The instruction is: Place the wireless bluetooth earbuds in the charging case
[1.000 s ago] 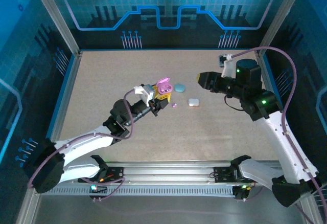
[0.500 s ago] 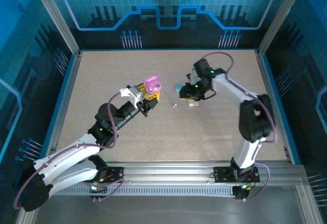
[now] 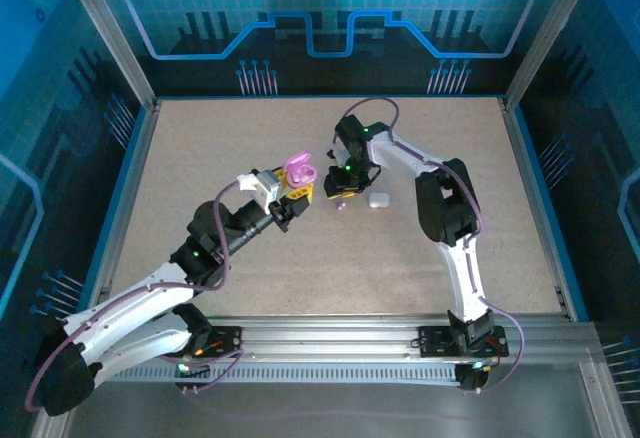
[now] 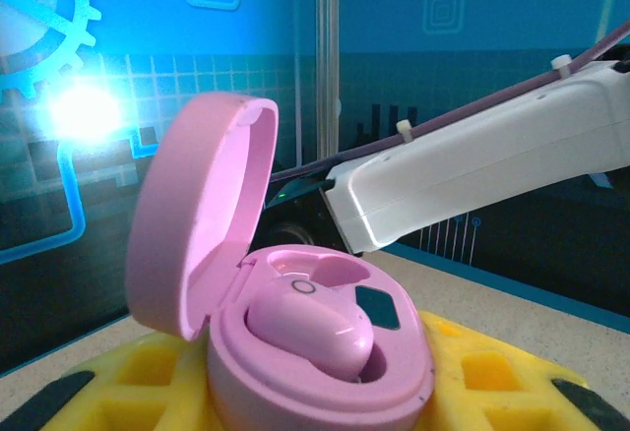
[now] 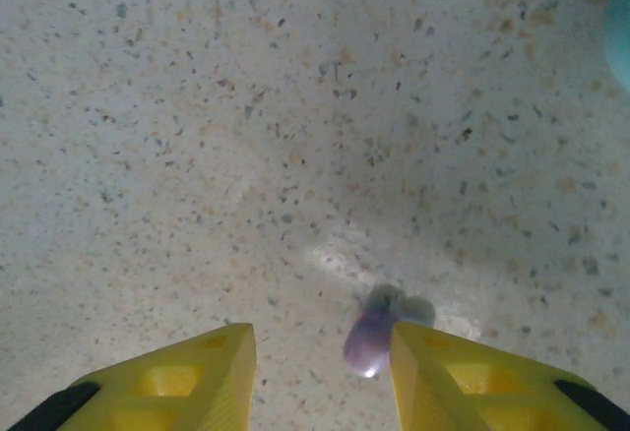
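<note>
My left gripper (image 4: 315,397) is shut on the pink charging case (image 4: 315,362), which sits between its yellow fingers (image 4: 482,372). The case's lid (image 4: 197,224) stands open, and one pink earbud (image 4: 310,328) is seated inside. In the top view the case (image 3: 300,170) is held above the table's middle. My right gripper (image 5: 320,357) is open and points down at the table. A loose purple earbud (image 5: 369,340) lies between its fingers, close against the right one (image 5: 463,377). From above, this earbud (image 3: 341,206) lies just below the right gripper (image 3: 340,191).
A white case (image 3: 378,199) lies shut to the right of the purple earbud. A light blue edge (image 5: 622,28) shows at the upper right of the right wrist view. The right arm's white link (image 4: 472,175) crosses behind the pink case.
The right arm has swung in from the right and come down over the purple earbud. The left arm has shifted slightly left, still holding the open case.
</note>
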### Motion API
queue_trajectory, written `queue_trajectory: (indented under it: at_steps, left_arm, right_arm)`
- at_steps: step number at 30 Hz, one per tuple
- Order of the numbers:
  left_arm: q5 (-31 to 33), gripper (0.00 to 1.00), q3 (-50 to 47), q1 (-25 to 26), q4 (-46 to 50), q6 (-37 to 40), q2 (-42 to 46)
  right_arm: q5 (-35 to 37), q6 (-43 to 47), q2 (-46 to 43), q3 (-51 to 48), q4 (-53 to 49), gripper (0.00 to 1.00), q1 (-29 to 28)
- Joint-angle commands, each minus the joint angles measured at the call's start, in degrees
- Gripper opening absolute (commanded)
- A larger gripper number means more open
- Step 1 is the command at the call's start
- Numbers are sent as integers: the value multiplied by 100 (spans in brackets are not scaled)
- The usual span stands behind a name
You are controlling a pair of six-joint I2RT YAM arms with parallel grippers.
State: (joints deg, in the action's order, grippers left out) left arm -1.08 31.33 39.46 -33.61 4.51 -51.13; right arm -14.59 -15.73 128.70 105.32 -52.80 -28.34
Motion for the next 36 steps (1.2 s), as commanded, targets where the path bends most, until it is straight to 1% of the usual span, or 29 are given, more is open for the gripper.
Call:
queue_trajectory:
  at_steps: [1, 4, 7, 12, 17, 18, 19, 23, 30, 36]
  left_arm:
    - [-128, 33, 107, -48, -50, 32, 86]
    - [-136, 33, 110, -45, -45, 23, 74]
    - [-142, 33, 110, -45, -58, 6, 69]
    - [-121, 33, 104, -49, -57, 6, 68]
    - [-138, 33, 134, -48, -75, -1, 29]
    - [-147, 33, 142, -48, -76, 2, 18]
    - [-160, 33, 152, -44, -75, 5, 13]
    - [-183, 33, 163, -50, -63, -3, 9]
    - [-208, 33, 188, -51, -78, -21, -28]
    - [-241, 33, 200, -44, -109, -47, -71]
  right_arm:
    - [84, 333, 350, 389, -473, 41, -32]
    - [82, 469, 642, 650, -629, 41, -31]
    - [17, 594, 755, 769, -658, 41, -31]
    - [-180, 796, 821, 808, -927, 36, -48]
    - [-497, 974, 489, 380, -933, 32, -61]
    - [-473, 990, 489, 329, -951, 32, -64]
    - [-471, 1009, 298, 278, -980, 32, -66]
    - [-664, 1070, 120, 60, -1084, 32, -69]
    - [-918, 1074, -273, -524, -963, 33, -128]
    - [-599, 993, -618, -660, -793, 34, -152]
